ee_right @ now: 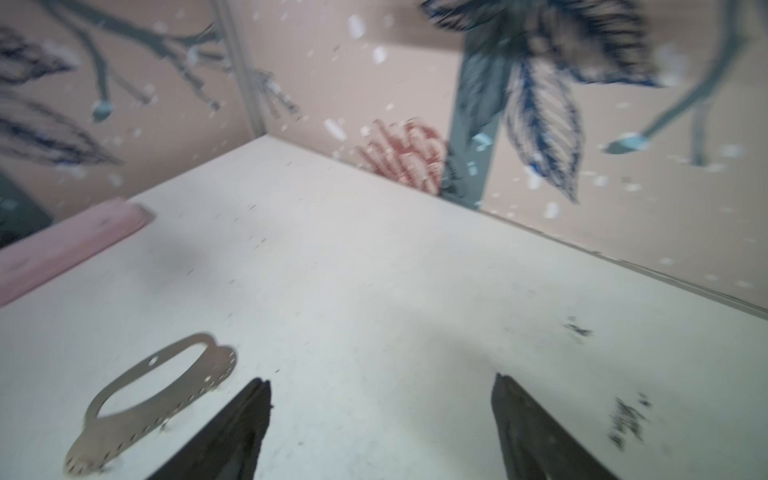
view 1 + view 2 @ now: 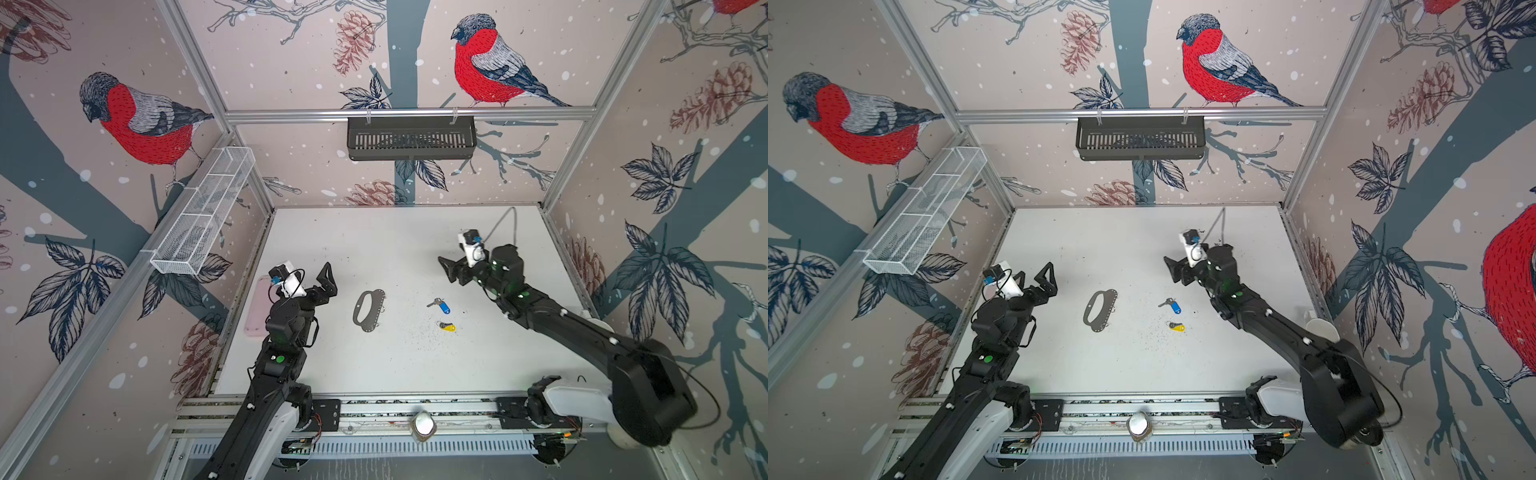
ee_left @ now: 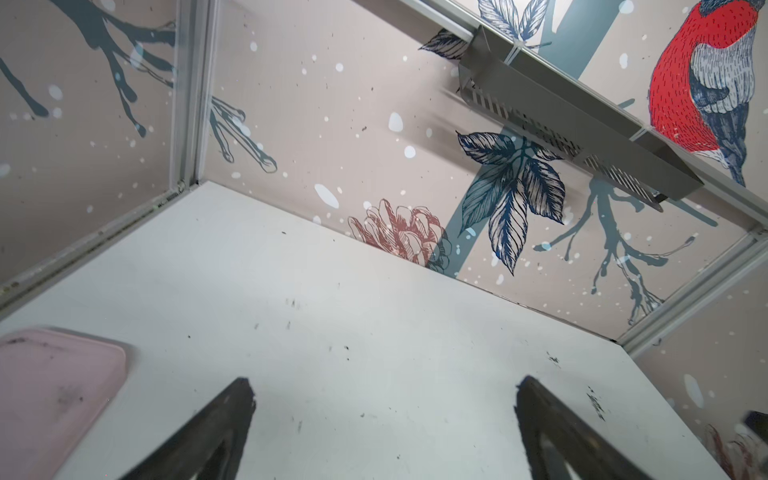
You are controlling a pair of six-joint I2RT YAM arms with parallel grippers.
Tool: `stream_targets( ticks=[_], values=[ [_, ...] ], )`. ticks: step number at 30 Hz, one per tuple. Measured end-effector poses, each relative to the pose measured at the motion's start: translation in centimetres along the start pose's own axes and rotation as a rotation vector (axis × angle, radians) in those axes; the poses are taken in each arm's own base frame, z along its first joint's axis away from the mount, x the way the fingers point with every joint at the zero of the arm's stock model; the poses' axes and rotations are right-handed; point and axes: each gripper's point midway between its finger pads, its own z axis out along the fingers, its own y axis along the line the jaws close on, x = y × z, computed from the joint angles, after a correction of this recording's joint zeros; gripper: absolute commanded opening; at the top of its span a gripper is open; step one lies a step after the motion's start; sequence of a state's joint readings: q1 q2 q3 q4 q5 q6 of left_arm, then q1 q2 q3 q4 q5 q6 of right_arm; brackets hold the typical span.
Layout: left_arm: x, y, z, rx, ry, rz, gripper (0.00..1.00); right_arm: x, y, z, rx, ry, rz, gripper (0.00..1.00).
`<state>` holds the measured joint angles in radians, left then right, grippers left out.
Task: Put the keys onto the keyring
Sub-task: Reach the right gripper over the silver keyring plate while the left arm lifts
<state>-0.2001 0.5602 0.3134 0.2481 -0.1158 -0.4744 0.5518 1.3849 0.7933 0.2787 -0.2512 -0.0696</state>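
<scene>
Left gripper (image 3: 384, 386) and right gripper (image 1: 380, 382) gape wide, empty. In both top views the keys (image 2: 444, 307) lie at three o'clock of the keyring (image 2: 377, 309).

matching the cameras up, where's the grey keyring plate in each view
Top view: keyring plate flat on the table, near the middle, left of the blue-tagged key.
Top view: same spot, a little further left.
Left wrist: not in it.
Right wrist: on the table, between the right gripper and the pink tray.
Shared landmark: red pine cone on the back wall, in all four.
</scene>
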Motion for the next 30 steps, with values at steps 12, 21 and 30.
stream_targets(
  ticks=[12,21,30],
  values=[
    [1.0,-1.6,0.4,0.016,0.170,-0.083,0.98,2.0,13.2,2.7,-0.349,0.236,-0.149,0.81],
    [-2.9,-4.9,-0.5,0.084,0.155,-0.084,0.98,4.1,13.0,1.1,-0.329,0.286,-0.165,0.76],
    [-6.0,-6.3,-3.7,0.134,0.094,-0.108,0.98,8.5,14.7,2.2,-0.360,0.303,-0.199,0.63]
  ],
)
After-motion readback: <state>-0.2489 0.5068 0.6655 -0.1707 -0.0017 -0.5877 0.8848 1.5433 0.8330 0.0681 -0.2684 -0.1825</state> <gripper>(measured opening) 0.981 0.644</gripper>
